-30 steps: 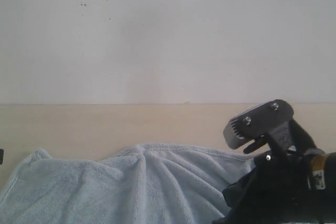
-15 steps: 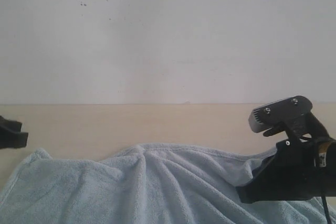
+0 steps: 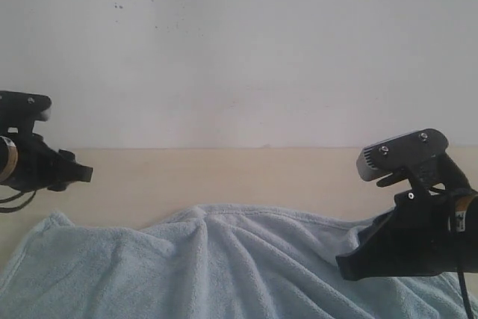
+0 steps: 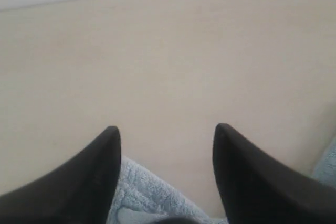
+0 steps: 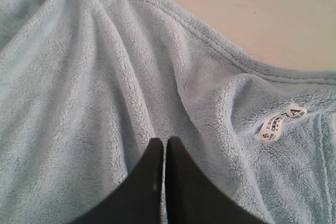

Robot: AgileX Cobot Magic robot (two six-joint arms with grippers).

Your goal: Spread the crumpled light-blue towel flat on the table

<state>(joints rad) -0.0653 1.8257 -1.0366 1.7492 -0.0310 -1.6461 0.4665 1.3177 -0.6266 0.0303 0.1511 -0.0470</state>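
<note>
A plain white wall (image 3: 239, 50) fills the back of the room. A few tiny dark specks (image 3: 118, 4) sit high up on its left part. The wall comes down to the far edge of the cream table (image 3: 224, 173). The light is soft and even.

Rumpled towel (image 3: 224, 267) on beige table (image 3: 224, 173)

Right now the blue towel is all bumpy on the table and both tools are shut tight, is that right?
Not quite. Only the right tool is shut. The left tool is open: the left wrist view shows it spread wide, with bare table in the gap. The towel is indeed bumpy on the table.
</note>
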